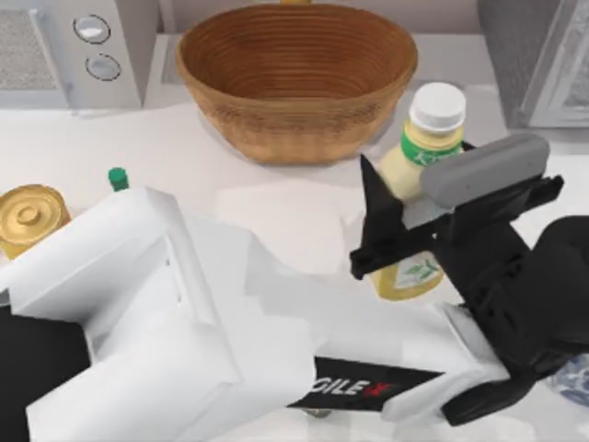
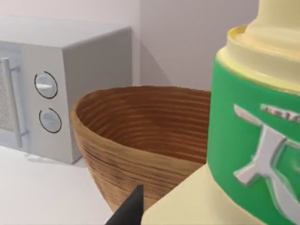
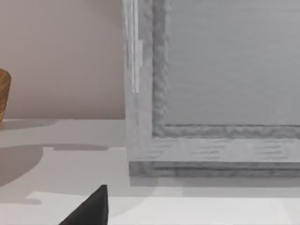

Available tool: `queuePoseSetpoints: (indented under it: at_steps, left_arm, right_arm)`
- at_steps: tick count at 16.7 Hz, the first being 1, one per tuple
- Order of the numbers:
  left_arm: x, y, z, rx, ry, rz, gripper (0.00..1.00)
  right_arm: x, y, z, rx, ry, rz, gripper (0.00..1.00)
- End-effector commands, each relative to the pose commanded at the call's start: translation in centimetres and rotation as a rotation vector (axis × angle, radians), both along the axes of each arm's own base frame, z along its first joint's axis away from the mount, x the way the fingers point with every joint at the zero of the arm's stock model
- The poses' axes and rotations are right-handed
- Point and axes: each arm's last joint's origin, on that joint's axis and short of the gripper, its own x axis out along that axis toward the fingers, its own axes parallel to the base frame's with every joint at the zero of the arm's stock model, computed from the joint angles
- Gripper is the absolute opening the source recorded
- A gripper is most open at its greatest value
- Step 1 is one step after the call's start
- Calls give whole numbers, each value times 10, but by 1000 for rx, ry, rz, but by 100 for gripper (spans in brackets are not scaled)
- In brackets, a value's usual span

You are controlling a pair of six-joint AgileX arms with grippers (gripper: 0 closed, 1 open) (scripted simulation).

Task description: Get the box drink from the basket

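Note:
The box drink point(image 1: 411, 158), pale yellow with a white cap and a green neck band, is held to the right of and in front of the basket point(image 1: 296, 78), outside it. My left gripper point(image 1: 428, 207) is shut on the drink's body, with a black finger on either side. In the left wrist view the drink point(image 2: 253, 140) is very close, with the ribbed brown basket point(image 2: 140, 136) behind it. The right arm is parked; a dark fingertip point(image 3: 91, 208) shows in its wrist view.
A microwave point(image 1: 83, 46) stands at the back left. A gold-lidded can point(image 1: 28, 216) and a small green cap point(image 1: 118, 178) are at the left. A grey appliance point(image 1: 543, 55) fills the back right corner, close in front of the right wrist camera point(image 3: 215, 93).

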Motion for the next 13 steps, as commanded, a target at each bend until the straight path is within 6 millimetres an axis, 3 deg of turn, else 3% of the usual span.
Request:
queuePoseSetpoints:
  at_steps: [1, 2, 3, 13]
  left_arm:
    - [0, 0, 0, 0, 0, 0, 0]
    - [17, -33, -5, -18, 7, -195, 0]
    - [18, -33, -6, -15, 8, -193, 0]
    - [34, 20, -46, -2, 0, -13, 0]
  right_arm:
    - [0, 0, 0, 0, 0, 0, 100]
    - [0, 0, 0, 0, 0, 0, 100]
    - [0, 0, 0, 0, 0, 0, 100]
    - [0, 0, 0, 0, 0, 0, 100]
